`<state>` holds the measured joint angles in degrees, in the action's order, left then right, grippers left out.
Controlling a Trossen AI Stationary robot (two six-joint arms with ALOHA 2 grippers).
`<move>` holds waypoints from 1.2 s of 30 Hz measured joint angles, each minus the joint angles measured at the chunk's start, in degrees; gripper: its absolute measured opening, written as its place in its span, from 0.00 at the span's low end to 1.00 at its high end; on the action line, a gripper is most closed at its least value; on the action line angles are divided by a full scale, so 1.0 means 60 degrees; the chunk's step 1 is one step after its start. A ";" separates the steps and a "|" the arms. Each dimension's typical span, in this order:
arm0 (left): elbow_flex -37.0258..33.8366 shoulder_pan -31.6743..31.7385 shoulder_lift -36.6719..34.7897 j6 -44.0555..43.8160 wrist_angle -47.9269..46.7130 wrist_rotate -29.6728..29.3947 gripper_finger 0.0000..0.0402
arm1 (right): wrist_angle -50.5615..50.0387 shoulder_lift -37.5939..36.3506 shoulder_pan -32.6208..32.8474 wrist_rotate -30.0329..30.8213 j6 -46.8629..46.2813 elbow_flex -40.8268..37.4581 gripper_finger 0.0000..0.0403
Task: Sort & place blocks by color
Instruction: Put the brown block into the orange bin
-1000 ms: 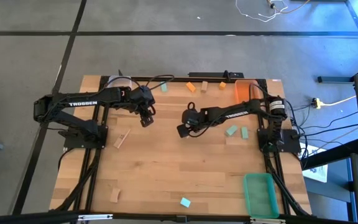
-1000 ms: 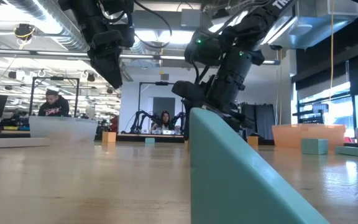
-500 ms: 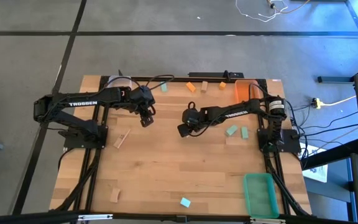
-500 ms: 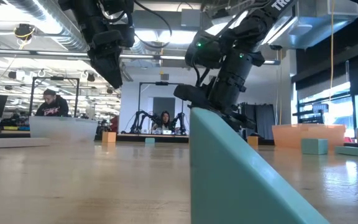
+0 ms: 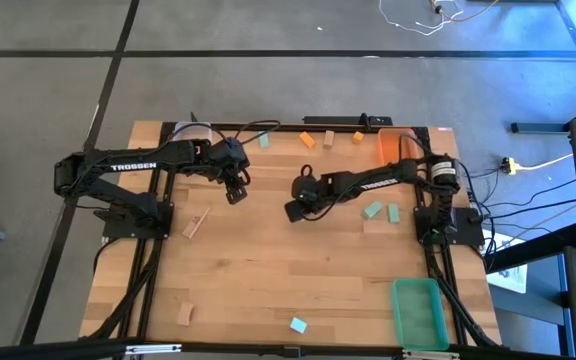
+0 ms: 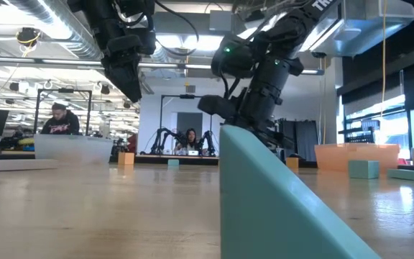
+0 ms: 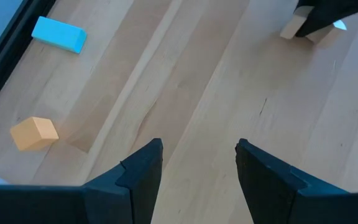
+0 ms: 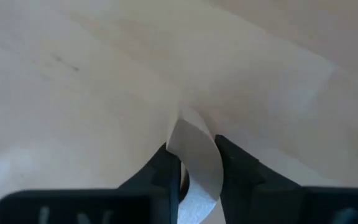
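Note:
Small blocks lie scattered on the wooden table (image 5: 268,270). My right gripper (image 5: 290,211) stands low near the table's middle, shut on a pale wooden block (image 8: 194,163). That block also shows in the left wrist view (image 7: 293,26). My left gripper (image 5: 235,191) hangs open above the far left part, holding nothing. Off to the side of its fingers, near the table's far edge, lie a teal block (image 7: 58,34) and an orange block (image 7: 35,133). In the low view a teal block (image 6: 264,205) close to the camera hides my right gripper's fingertips. My right gripper pinches the pale wooden block between its two fingers, one on each of two opposite sides (image 8: 178,152). The fingers (image 8: 165,171) come from above, slanting steeply down. The block's lower end seems to rest on the table.
An orange bin (image 5: 393,147) stands at the far right, a green bin (image 5: 417,312) at the near right, a clear bin (image 5: 193,131) at the far left. Two teal blocks (image 5: 372,209) lie right of my right gripper. A wooden bar (image 5: 196,224) lies at left.

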<state>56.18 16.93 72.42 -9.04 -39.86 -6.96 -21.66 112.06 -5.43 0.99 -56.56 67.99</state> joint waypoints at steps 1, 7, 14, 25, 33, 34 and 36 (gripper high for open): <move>0.0000 0.0000 0.0000 0.0000 0.0000 0.0000 0.48 | -0.0115 0.0017 0.0004 0.0044 0.0044 0.0097 0.18; 0.0000 0.0000 0.0000 0.0000 -0.0004 -0.0002 0.48 | -0.1777 0.0038 -0.0149 0.0252 0.0385 0.1071 0.18; 0.0000 0.0000 0.0001 0.0000 -0.0004 -0.0004 0.48 | -0.6032 0.0020 -0.0638 0.1343 0.1171 0.2735 0.18; 0.0000 0.0000 0.0004 0.0096 -0.0004 -0.0248 0.48 | -1.1047 -0.0302 -0.1819 0.2707 0.1983 0.4339 0.18; 0.0000 0.0000 0.0004 0.0109 0.0026 -0.0594 0.48 | -1.1397 -0.1499 -0.2754 0.3549 0.1726 0.3803 0.18; 0.0000 -0.0002 0.0004 0.0110 0.0073 -0.0652 0.48 | -1.1393 -0.1666 -0.2933 0.3642 0.1734 0.3607 0.18; 0.0000 -0.0003 0.0004 0.0110 0.0194 -0.0788 0.48 | -1.1379 -0.2025 -0.3317 0.3767 0.1772 0.3184 0.18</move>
<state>56.18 16.91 72.44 -8.38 -38.69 -11.69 -89.93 99.91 -25.33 23.59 -45.93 87.09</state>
